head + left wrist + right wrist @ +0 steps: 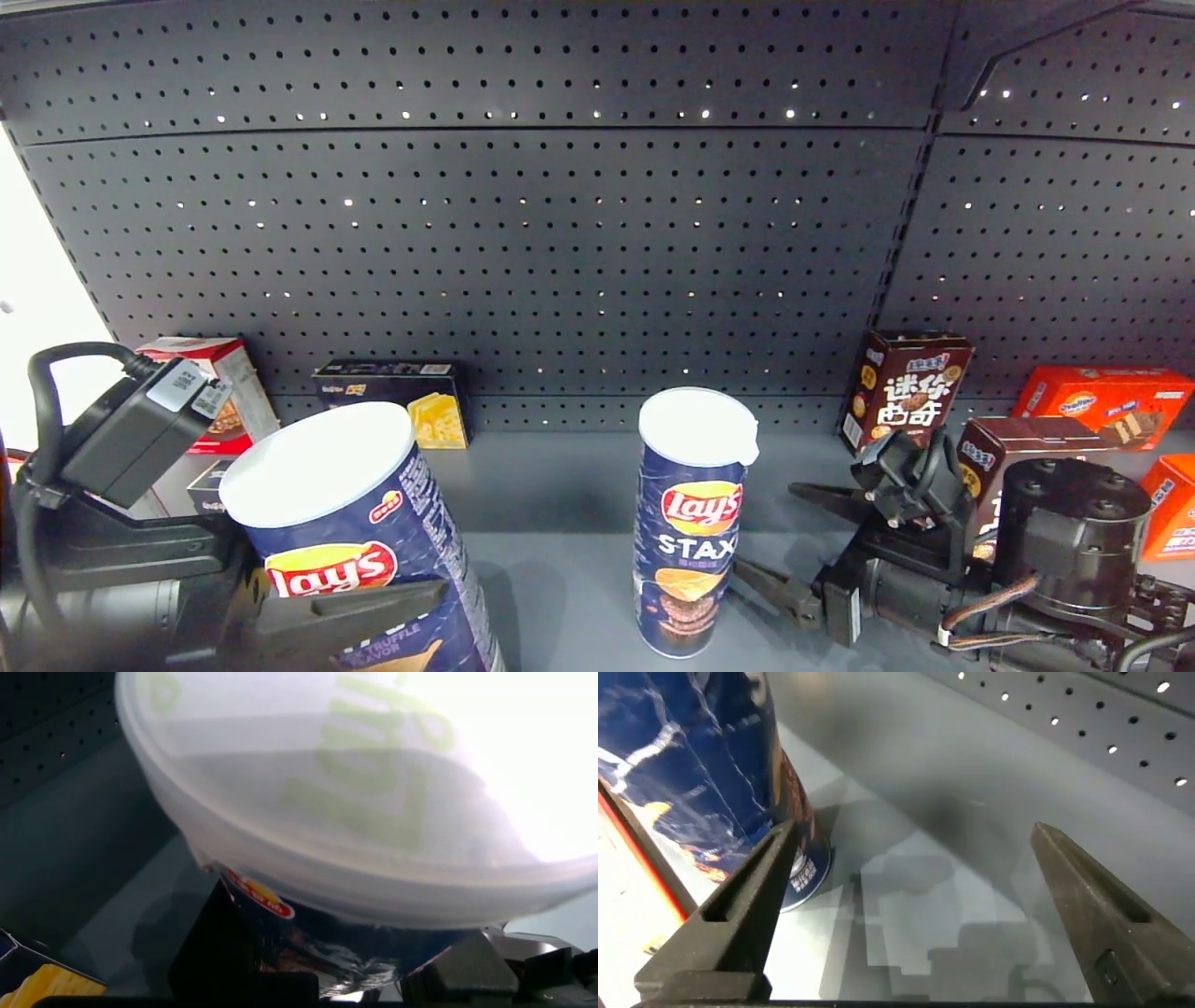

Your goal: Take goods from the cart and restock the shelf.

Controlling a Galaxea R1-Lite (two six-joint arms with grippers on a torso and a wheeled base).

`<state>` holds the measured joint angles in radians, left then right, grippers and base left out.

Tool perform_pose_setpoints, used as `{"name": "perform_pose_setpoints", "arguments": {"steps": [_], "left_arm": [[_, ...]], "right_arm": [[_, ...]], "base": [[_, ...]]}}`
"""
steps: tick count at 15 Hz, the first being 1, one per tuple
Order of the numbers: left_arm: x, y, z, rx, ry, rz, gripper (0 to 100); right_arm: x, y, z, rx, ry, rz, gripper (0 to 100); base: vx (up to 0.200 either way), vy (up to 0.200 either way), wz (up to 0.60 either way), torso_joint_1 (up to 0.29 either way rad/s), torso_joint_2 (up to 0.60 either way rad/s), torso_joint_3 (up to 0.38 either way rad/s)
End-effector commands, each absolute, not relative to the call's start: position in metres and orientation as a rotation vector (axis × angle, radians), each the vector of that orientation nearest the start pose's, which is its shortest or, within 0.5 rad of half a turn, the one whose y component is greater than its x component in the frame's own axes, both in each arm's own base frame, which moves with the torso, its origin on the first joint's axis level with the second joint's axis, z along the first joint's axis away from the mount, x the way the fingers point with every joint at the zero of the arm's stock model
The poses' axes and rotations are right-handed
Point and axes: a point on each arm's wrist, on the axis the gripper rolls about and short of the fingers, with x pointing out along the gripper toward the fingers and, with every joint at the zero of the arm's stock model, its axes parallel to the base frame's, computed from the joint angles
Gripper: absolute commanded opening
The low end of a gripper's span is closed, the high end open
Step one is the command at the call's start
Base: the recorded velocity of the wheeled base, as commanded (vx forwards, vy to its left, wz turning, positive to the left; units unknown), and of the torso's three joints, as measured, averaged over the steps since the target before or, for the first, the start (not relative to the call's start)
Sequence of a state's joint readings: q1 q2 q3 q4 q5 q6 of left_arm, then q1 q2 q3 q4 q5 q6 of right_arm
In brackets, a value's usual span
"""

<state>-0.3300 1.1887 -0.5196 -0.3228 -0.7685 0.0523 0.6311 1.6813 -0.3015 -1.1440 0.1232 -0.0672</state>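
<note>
My left gripper [350, 607] is shut on a dark blue chip can [345, 523] with a white lid, held upright above the shelf's left front. The left wrist view looks onto that can's lid [355, 793] from close by, with the gripper [346, 971] clamped well below the lid. A second, matching chip can [691, 523] stands upright mid-shelf. My right gripper [780, 541] is open just to the right of it, fingertips near but apart from the can. In the right wrist view the standing can [691, 775] sits beside one finger [738, 924], with the gripper [915, 905] over bare shelf.
Along the pegboard back wall [579, 243] lie a red-and-white box [219, 373] and a dark cracker box [401, 392] at the left, a brown box [901, 387] and orange boxes [1102, 401] at the right. The grey shelf board [551, 523] is bare between the two cans.
</note>
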Motion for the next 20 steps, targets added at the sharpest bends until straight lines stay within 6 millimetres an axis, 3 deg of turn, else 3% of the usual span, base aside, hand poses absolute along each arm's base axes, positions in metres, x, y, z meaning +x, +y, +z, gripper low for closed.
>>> {"name": "perform_pose_setpoints", "arguments": {"steps": [1,5,8,12,13,14,16,20], "left_arm": [[0.149,-0.067,0.197,-0.033,0.326,-1.096,0],[0.149,-0.068,0.197,-0.032,0.323,-1.097,0],[0.149,-0.068,0.199,-0.029,0.312,-1.096,0],[0.15,-0.068,0.202,-0.026,0.298,-1.098,0],[0.151,-0.067,0.203,-0.024,0.285,-1.093,0],[0.151,-0.067,0.203,-0.024,0.285,-1.093,0],[0.159,-0.054,0.21,-0.016,0.221,-0.984,0],[0.16,-0.055,0.214,-0.013,0.211,-0.99,0]], "right_arm": [[0.188,0.14,0.132,-0.108,0.145,0.755,100],[0.178,0.126,0.151,-0.121,0.093,0.721,100],[0.161,0.112,0.182,-0.125,0.049,0.643,100],[0.118,0.078,0.207,-0.122,0.025,0.461,100],[0.106,0.068,0.209,-0.121,0.022,0.419,100],[0.106,0.068,0.209,-0.121,0.022,0.419,100],[0.062,0.034,0.201,-0.114,0.009,0.308,100],[0.015,0.001,0.176,-0.142,0.076,0.23,100]], "base": [[0.0,0.0,0.0,0.0,0.0,0.0],[0.0,0.0,0.0,0.0,0.0,0.0],[0.0,0.0,0.0,0.0,0.0,0.0],[0.0,0.0,0.0,0.0,0.0,0.0],[0.0,0.0,0.0,0.0,0.0,0.0],[0.0,0.0,0.0,0.0,0.0,0.0],[0.0,0.0,0.0,0.0,0.0,0.0],[0.0,0.0,0.0,0.0,0.0,0.0]]}}
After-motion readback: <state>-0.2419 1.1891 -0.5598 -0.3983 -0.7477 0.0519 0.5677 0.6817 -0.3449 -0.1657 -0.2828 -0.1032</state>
